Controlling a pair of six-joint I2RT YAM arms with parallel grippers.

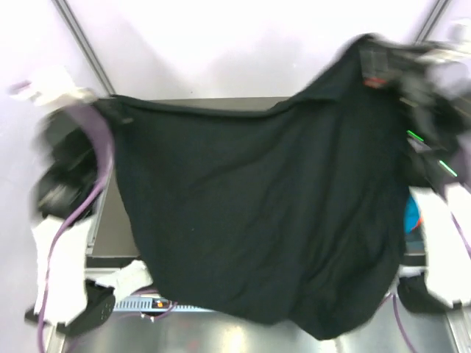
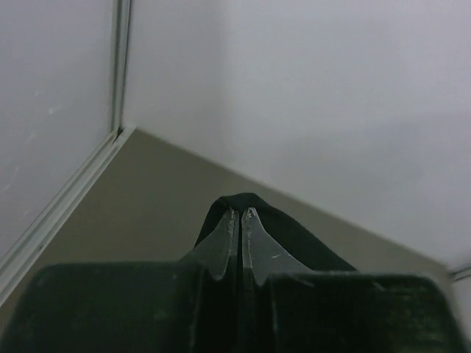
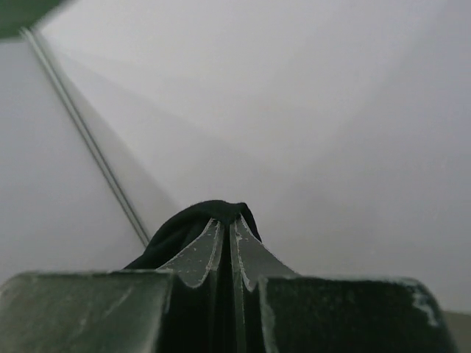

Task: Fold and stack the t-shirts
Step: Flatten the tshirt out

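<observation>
Two grippers hold one black shirt (image 1: 257, 213) spread in the air above the worktop (image 1: 118, 224): left gripper (image 2: 240, 220) at its 10 o'clock corner, right gripper (image 3: 227, 229) at 1 o'clock, jaws clamped on cloth. Soft, light and floppy, so likely best held by corners or hems

blocked: centre, hanging black t-shirt (image 1: 257, 213) | free: above it

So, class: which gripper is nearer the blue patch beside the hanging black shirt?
Right. The right gripper pinches the black shirt on the same side as the blue patch; the left gripper pinches the opposite end, far across.
</observation>
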